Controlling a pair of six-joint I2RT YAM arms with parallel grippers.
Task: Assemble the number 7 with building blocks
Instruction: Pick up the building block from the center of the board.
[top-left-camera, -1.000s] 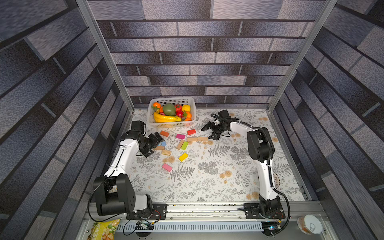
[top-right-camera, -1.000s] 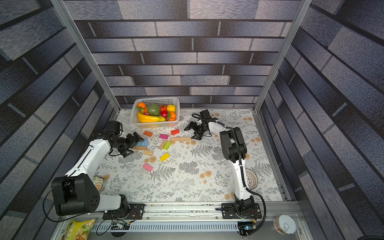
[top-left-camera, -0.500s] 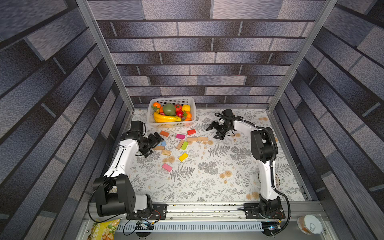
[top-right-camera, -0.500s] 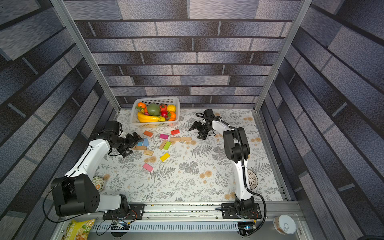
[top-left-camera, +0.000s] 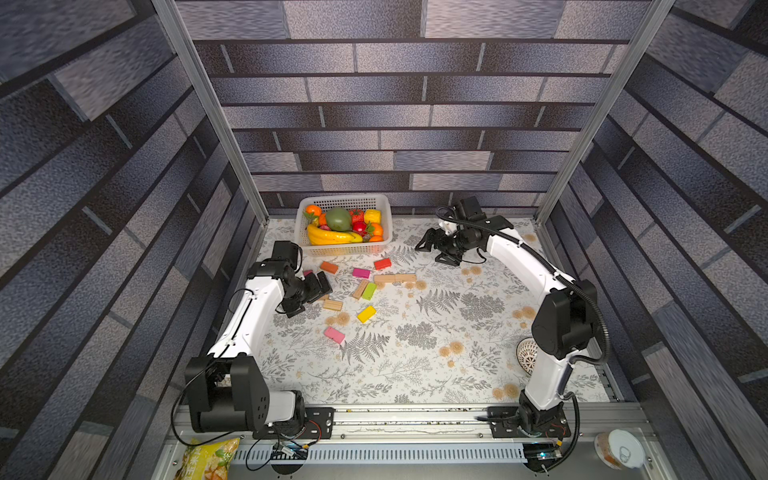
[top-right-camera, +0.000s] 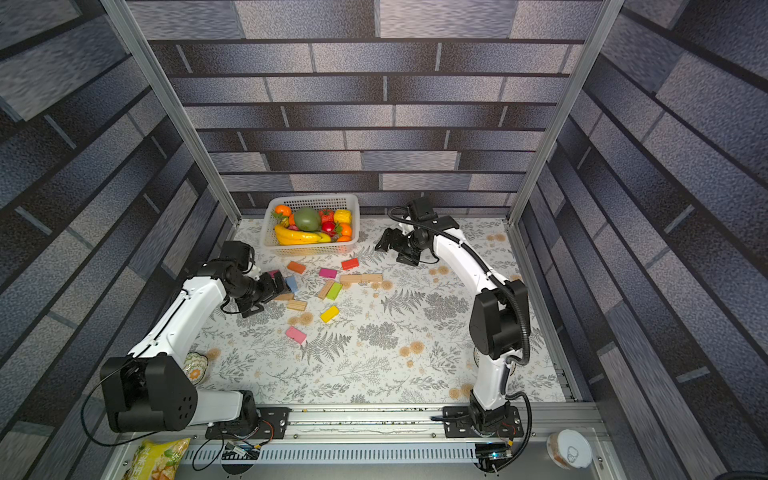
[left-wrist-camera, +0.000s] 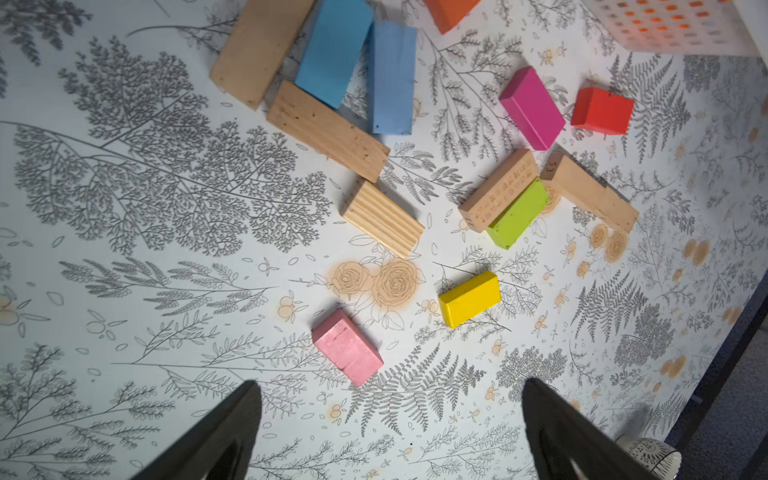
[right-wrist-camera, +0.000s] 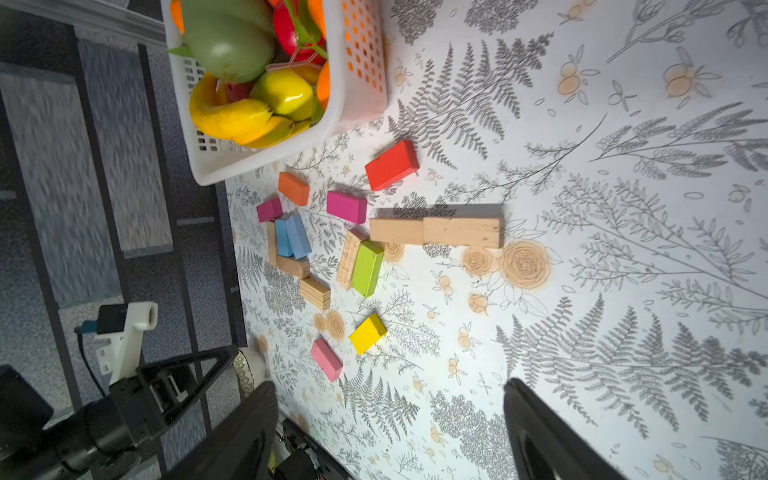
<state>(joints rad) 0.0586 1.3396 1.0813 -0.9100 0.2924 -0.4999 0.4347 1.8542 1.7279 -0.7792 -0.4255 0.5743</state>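
The building blocks lie scattered in front of the basket. Two tan blocks (top-left-camera: 395, 278) (right-wrist-camera: 436, 232) lie end to end as a bar. A third tan block (right-wrist-camera: 348, 259) slants off its left end, with a green block (top-left-camera: 369, 291) (right-wrist-camera: 368, 268) beside it. Red (top-left-camera: 382, 263), magenta (top-left-camera: 361, 273), orange (top-left-camera: 328, 267), yellow (top-left-camera: 366, 313) (left-wrist-camera: 469, 298) and pink (top-left-camera: 334, 334) (left-wrist-camera: 347, 347) blocks lie loose. Two blue blocks (top-right-camera: 291, 284) (left-wrist-camera: 357, 62) sit under my left gripper (top-left-camera: 322, 284) (left-wrist-camera: 390, 384), which hangs open and empty. My right gripper (top-left-camera: 432, 249) (right-wrist-camera: 390, 383) is open and empty, right of the bar.
A white basket (top-left-camera: 345, 249) of toy fruit stands against the back wall. A small patterned bowl (top-left-camera: 525, 355) sits by the right arm, another (top-right-camera: 195, 365) by the left arm. The enclosure walls stand close on three sides. A snack bag (top-left-camera: 208, 459) lies past the front rail.
The right arm's elbow has swung to the right, and its gripper has drawn slightly back from the tan bar. The left arm has hardly moved.
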